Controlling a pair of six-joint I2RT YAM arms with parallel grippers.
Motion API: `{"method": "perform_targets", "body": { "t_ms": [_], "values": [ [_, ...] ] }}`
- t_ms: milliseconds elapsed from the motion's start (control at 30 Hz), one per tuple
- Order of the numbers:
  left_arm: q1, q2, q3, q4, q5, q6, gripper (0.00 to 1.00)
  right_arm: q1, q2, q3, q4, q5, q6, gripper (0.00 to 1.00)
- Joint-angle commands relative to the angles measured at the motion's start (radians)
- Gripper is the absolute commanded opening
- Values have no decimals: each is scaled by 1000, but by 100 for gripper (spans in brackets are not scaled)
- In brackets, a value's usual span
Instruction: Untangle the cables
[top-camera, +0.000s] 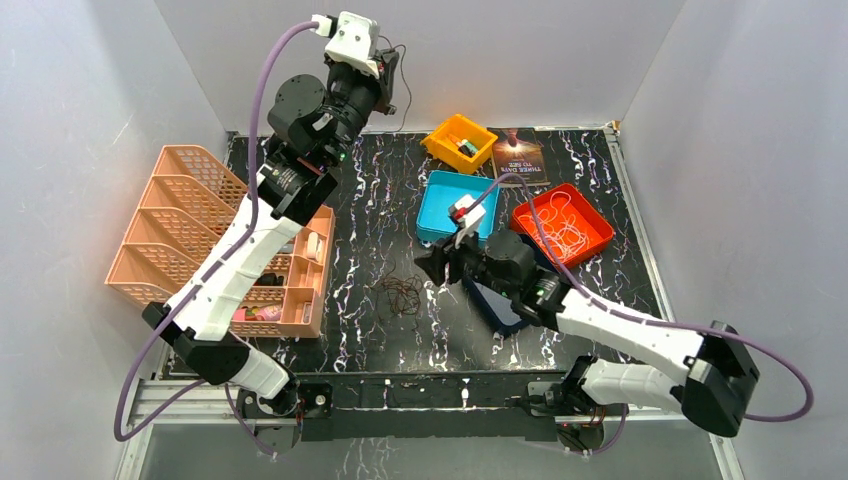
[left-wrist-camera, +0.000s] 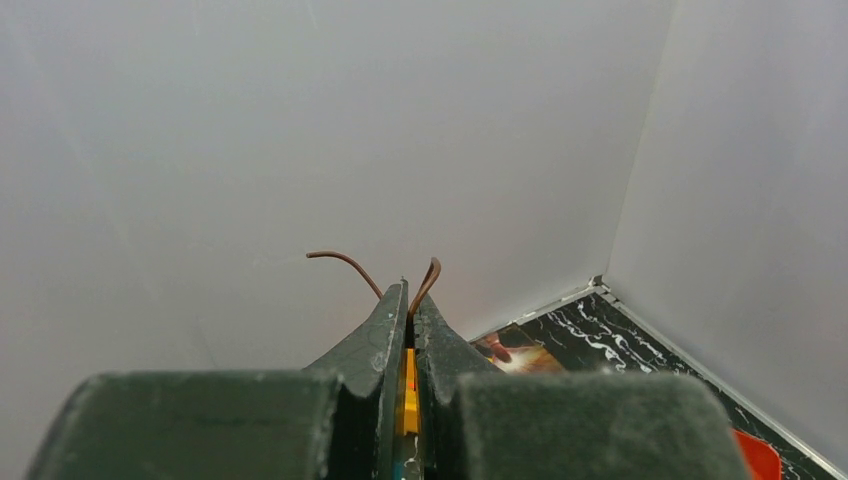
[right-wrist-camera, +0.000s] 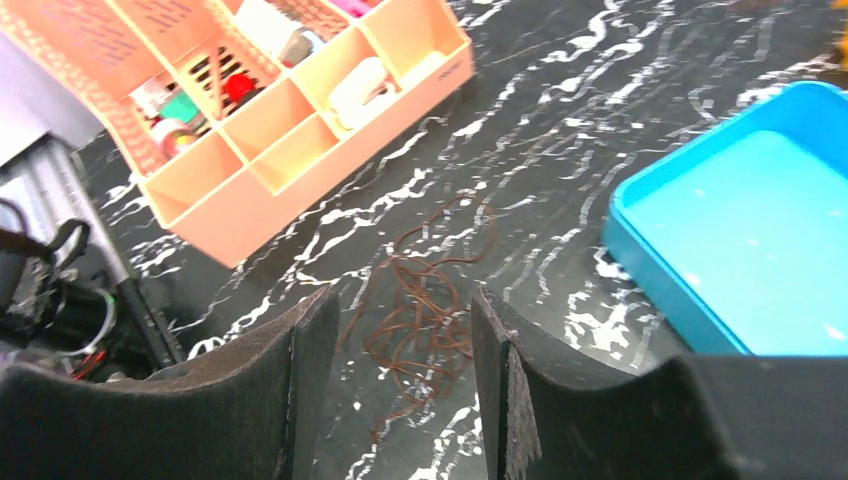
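A clump of thin reddish-brown cables (top-camera: 400, 295) lies on the black marbled table; in the right wrist view the clump (right-wrist-camera: 425, 300) sits just ahead of the fingers. My right gripper (top-camera: 432, 266) is open and empty, hovering well above the table to the right of the clump, with the clump showing between its fingers (right-wrist-camera: 405, 340). My left gripper (top-camera: 388, 75) is raised high near the back wall. It is shut on a reddish-brown cable (left-wrist-camera: 345, 262) whose two ends stick out past its fingertips (left-wrist-camera: 410, 292). A thin dark strand (top-camera: 406, 98) hangs from it.
A peach divided organizer (top-camera: 215, 240) stands at the left. A blue tray (top-camera: 438, 215), a yellow bin (top-camera: 445, 135), a book (top-camera: 518, 158) and a red tray (top-camera: 590, 240) with thin white loops are at the back right. A dark blue object (top-camera: 495, 305) lies under the right arm.
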Motion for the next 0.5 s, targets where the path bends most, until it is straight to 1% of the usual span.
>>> {"method": "perform_targets", "body": {
  "t_ms": [0,167,233,300,367,467],
  "values": [
    [3,-53,-16,44,-29,6,0,2,-94,45,-159,201,-47,59],
    [3,-17,-1,8,-13,-3,0,1,-153,88,-270,365,-45,60],
    [4,6,20,-24,-7,-8,0,-11,-134,160,-391,461,-15,60],
    [3,23,30,-44,-6,-13,0,-67,-111,223,-511,515,34,60],
    [3,36,30,-53,-8,-16,0,-191,-104,250,-580,429,68,60],
    [3,55,32,-65,-10,-21,0,-409,-113,253,-606,255,71,60]
  ]
}}
